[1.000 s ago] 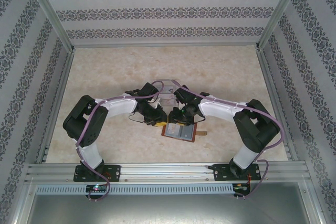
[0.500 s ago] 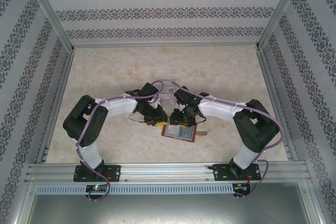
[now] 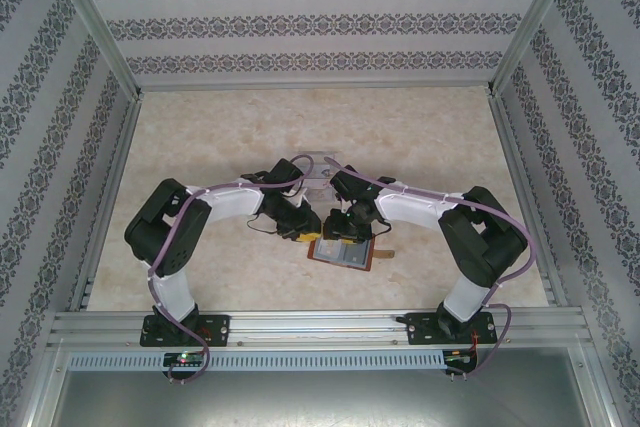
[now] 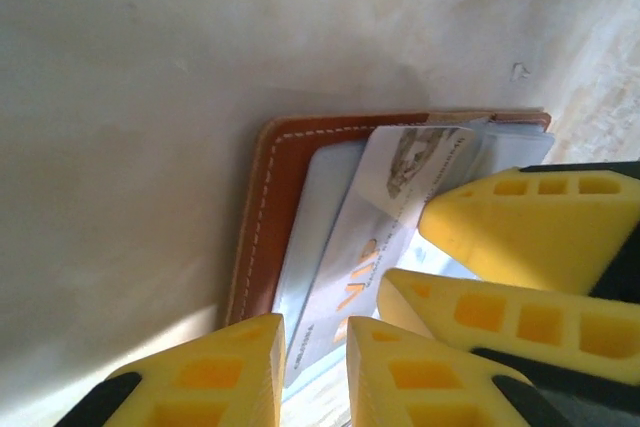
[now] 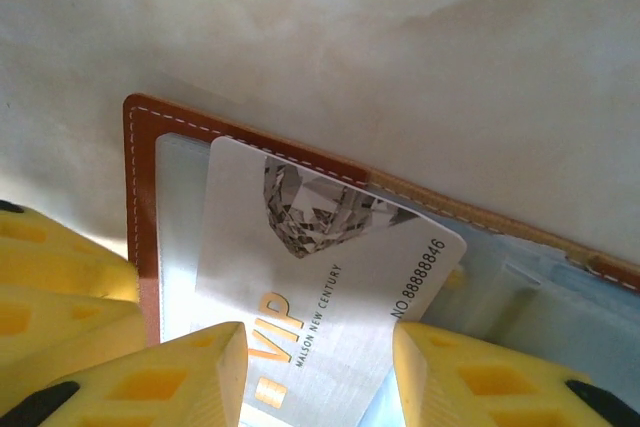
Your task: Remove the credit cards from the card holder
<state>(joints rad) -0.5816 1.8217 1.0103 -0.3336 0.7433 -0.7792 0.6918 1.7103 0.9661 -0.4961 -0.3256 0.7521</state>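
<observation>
Partly, card (VIP) inside end effector

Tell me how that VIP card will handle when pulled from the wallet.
The card looks thin and flat, so it is probably light and stiff with slight flex. Its smooth printed face may slip in a pinch. It sits partly tucked in the wallet, so the wallet may drag along.

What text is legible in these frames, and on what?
"VIP": gold, on the credit card lying over the card holder.
"MALSON NEW CENTURY": same card, small print.
"NO.88888846": same card, near its edge.
Left wrist view: the card's gold "VIP" can be read.
</observation>
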